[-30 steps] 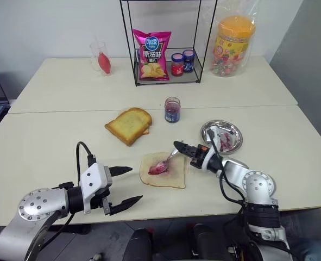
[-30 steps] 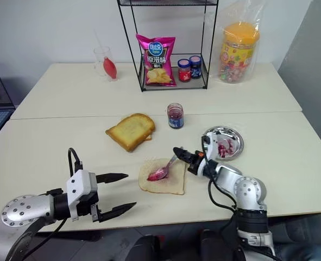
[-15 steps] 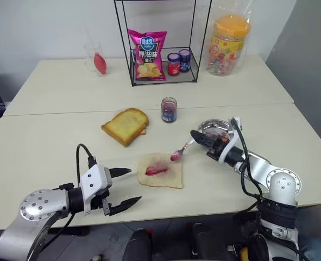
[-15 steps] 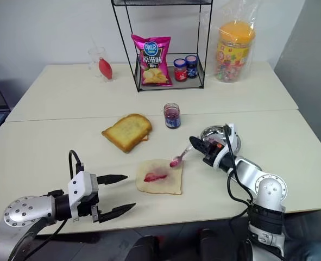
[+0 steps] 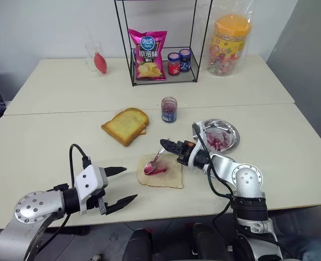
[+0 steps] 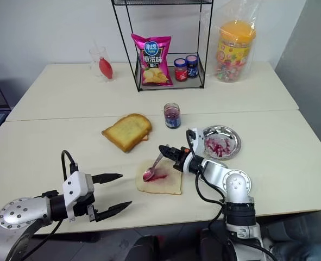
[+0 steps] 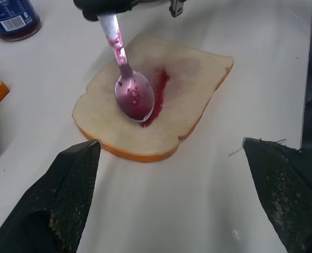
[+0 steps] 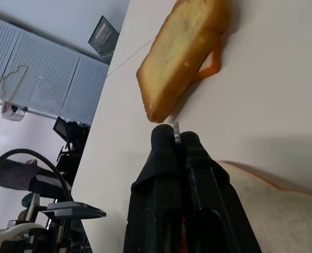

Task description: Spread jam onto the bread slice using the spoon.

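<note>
- Worktop (image 5: 51,141): bread slice (image 5: 168,176) lies flat near front edge; soft, thin, tears easily, light so may slide w/ spoon drag.
- L claw (image 5: 112,187): fingers wide apart, empty, beside slice.
- R claw (image 5: 174,147): clamped on spoon (image 5: 156,160) handle end; stiff, slick metal.
- Jam (image 7: 158,92): sticky smear mid-slice, bowl touching it.

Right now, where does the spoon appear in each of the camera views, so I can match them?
Left eye view: spoon, bowl on the bread slice, handle in the right gripper.
Right eye view: the same, left of centre.
Left wrist view: upper centre, bowl beside the jam.
Right wrist view: handle tip between the shut fingers.
Shared landmark: the bread slice.
</note>
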{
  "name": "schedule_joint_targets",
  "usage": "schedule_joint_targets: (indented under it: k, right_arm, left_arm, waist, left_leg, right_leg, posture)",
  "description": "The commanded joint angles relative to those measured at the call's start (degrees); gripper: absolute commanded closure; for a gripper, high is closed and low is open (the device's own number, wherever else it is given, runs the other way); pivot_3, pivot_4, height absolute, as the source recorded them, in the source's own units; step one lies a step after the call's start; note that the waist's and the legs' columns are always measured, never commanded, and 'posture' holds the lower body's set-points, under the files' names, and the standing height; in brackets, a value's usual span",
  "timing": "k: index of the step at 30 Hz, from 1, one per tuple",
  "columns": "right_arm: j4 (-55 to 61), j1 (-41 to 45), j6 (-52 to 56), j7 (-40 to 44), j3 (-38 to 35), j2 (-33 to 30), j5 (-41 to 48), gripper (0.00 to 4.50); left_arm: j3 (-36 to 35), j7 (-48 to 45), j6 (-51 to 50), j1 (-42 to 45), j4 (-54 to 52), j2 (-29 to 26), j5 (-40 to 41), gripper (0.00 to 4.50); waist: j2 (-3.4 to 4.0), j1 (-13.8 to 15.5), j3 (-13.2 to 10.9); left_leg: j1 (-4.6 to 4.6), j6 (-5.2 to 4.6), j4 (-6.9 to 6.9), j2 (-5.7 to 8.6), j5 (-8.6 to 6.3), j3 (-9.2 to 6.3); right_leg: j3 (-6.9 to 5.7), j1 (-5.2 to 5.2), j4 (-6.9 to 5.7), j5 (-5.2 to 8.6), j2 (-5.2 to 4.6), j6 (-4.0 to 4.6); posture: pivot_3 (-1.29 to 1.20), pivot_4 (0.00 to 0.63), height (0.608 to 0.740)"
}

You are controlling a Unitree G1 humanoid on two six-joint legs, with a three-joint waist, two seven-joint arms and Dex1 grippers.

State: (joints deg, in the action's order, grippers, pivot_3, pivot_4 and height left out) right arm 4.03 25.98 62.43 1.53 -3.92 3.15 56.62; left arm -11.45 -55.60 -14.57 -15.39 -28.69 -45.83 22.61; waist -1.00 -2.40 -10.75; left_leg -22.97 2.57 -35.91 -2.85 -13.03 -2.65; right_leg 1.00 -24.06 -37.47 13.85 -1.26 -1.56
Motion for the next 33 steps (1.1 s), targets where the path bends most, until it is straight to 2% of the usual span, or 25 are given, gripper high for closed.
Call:
schedule_joint_targets:
  k: [1,8,13,21,27,29,33]
  right_arm:
    - [0.3,0.3,-1.5,2.5,0.7,-0.6,-1.6,4.46]
    - [4.2,-2.7,1.2,2.1,-2.2,-4.6,-0.2,4.46]
    - [7.2,-5.5,2.7,-0.4,-7.8,-7.7,2.2,4.46]
    - [9.9,-9.0,5.0,-2.3,-12.3,-12.0,6.0,4.46]
    - [10.6,-8.1,5.2,-4.5,-14.4,-13.3,10.1,4.46]
    - [12.0,-6.6,5.7,-6.4,-15.2,-13.5,14.0,4.46]
    - [12.9,-4.4,5.2,-10.1,-13.8,-11.6,18.8,4.46]
  left_arm:
    - [-0.6,0.2,0.3,0.0,-1.8,-0.2,0.4,0.0]
    - [0.5,0.2,0.2,0.8,-1.8,-0.1,0.1,0.0]
    - [1.2,0.2,0.2,1.7,-1.5,-0.1,0.1,0.0]
    - [1.8,0.1,0.7,2.2,-1.0,0.0,-0.1,0.0]
    - [2.2,0.0,1.0,2.6,-0.5,0.1,-0.3,0.0]
    - [2.2,0.0,1.4,2.7,-0.1,0.2,-0.5,0.0]
    - [2.4,0.1,1.9,2.5,0.2,0.5,-0.8,0.0]
  waist:
    - [0.0,0.0,0.0]
    - [-0.01,0.2,0.0]
    - [-0.02,0.5,0.0]
    - [-0.02,0.6,0.0]
    - [-0.02,0.6,0.0]
    - [-0.02,0.6,0.0]
    - [-0.01,0.5,0.0]
  left_leg:
    - [0.0,0.0,0.0,0.0,0.0,0.0]
    - [0.03,0.0,-0.03,0.01,0.0,-0.02]
    - [0.03,0.0,-0.04,0.02,0.0,-0.03]
    - [0.04,0.0,-0.04,0.03,0.0,-0.04]
    - [0.03,0.0,-0.05,0.05,0.0,-0.04]
    - [0.03,0.0,-0.05,0.05,0.0,-0.05]
    - [0.02,0.0,-0.05,0.05,0.0,-0.04]
  right_leg:
    - [0.0,0.0,-0.01,0.01,0.0,0.01]
    - [-0.01,-0.01,-0.16,0.06,0.0,0.1]
    - [0.0,-0.01,-0.18,0.07,0.0,0.11]
    - [0.01,0.0,-0.18,0.08,0.0,0.12]
    - [0.04,0.01,-0.16,0.08,-0.01,0.12]
    - [0.04,0.01,-0.16,0.08,0.0,0.12]
    - [0.05,-0.01,-0.16,0.08,0.0,0.13]
  posture:
    - [0.0,0.15,0.74]
    - [0.0,0.15,0.74]
    - [0.0,0.15,0.74]
    - [0.0,0.15,0.74]
    - [0.0,0.15,0.74]
    - [0.0,0.15,0.74]
    - [0.0,0.15,0.74]
